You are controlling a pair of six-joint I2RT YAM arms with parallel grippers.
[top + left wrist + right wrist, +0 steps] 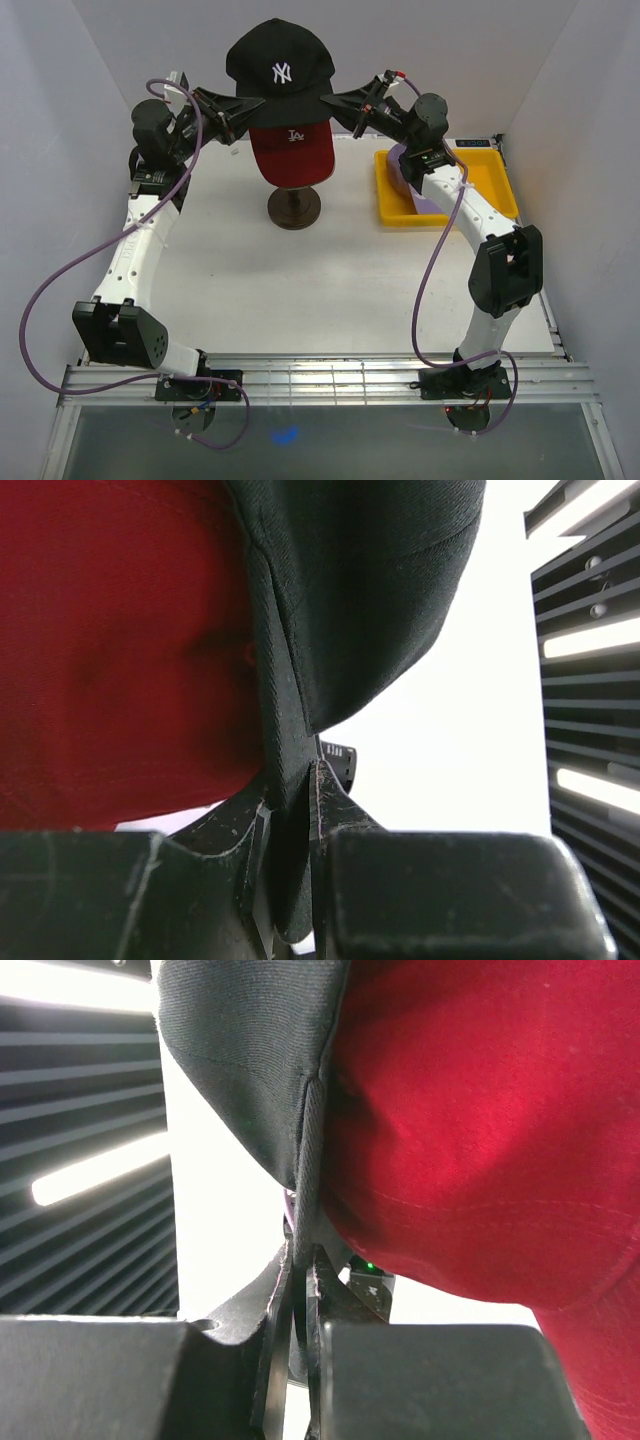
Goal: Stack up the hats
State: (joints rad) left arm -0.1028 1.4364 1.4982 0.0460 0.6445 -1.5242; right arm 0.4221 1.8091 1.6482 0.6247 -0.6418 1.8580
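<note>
Plain white walls are enclosing a white table on three sides, a ribbed metal rail is running along its near edge, and long light strips are glowing between dark slats

L arm & R arm: glossy white moulded link shells, w/ chunky black joint housings at the elbows, rounded corners. Upper motor blocks also black. A purple cable ran in loose loops along each arm, base to wrist. Bases were black, w/ thin red & blue wires beside them. Left claw & right claw were black, angular, tapering to narrow tips. Close up, the fingers were matte black plastic, scuffed w/ pale specks & fine scratches; claw bodies blocky, edges softly rounded.
</note>
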